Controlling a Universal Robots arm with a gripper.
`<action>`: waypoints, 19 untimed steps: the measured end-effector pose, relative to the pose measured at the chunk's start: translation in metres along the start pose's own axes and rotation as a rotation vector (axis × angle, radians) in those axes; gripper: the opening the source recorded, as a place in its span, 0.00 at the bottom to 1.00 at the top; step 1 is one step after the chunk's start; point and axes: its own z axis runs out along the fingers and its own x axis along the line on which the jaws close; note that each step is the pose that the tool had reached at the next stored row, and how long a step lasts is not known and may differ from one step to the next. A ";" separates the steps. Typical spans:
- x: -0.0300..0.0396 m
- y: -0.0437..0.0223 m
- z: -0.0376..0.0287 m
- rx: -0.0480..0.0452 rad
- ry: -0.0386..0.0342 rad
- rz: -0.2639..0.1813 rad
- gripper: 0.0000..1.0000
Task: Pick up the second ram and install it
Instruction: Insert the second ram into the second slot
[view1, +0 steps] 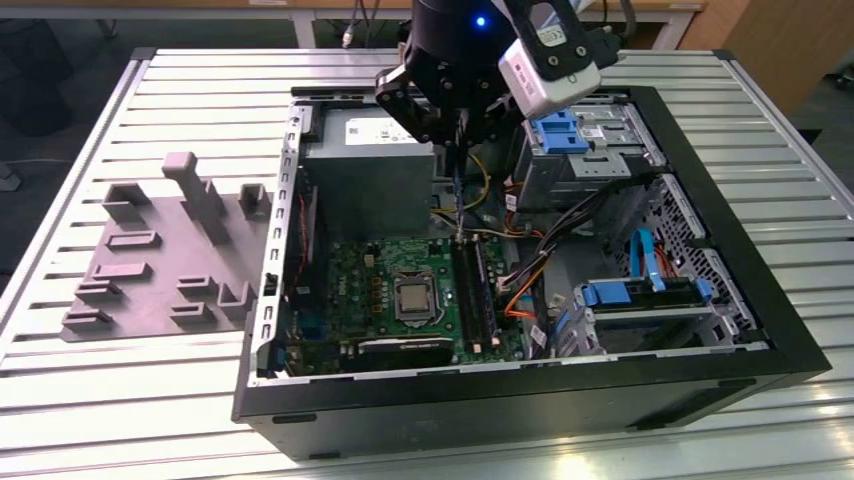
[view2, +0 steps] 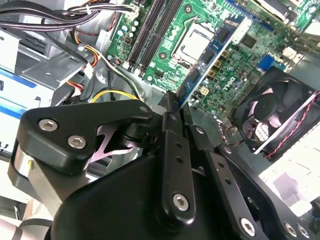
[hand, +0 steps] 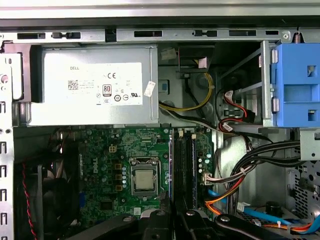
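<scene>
The exterior view sits high and back, looking down on the whole tabletop (view1: 160, 80) and open computer case (view1: 747, 330). Both wrist views ride close above the motherboard (hand: 100, 165), sharing its processor socket (hand: 144, 179); the second wrist view peers slantwise past the pincer (view2: 172, 107).

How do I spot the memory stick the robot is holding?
Look inside the open black computer case, over the green motherboard. The robot's hand pinches the second ram there, a thin flat board held on edge. Unlike the long black slots nearby, it is blue-green with little dark chips.
</scene>
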 end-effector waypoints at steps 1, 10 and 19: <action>0.0000 -0.0002 0.0005 -0.0002 0.0001 -0.006 0.15; -0.0003 -0.0003 0.0025 -0.0001 0.0004 -0.017 0.15; -0.0002 -0.0003 0.0046 0.0000 0.0004 -0.017 0.15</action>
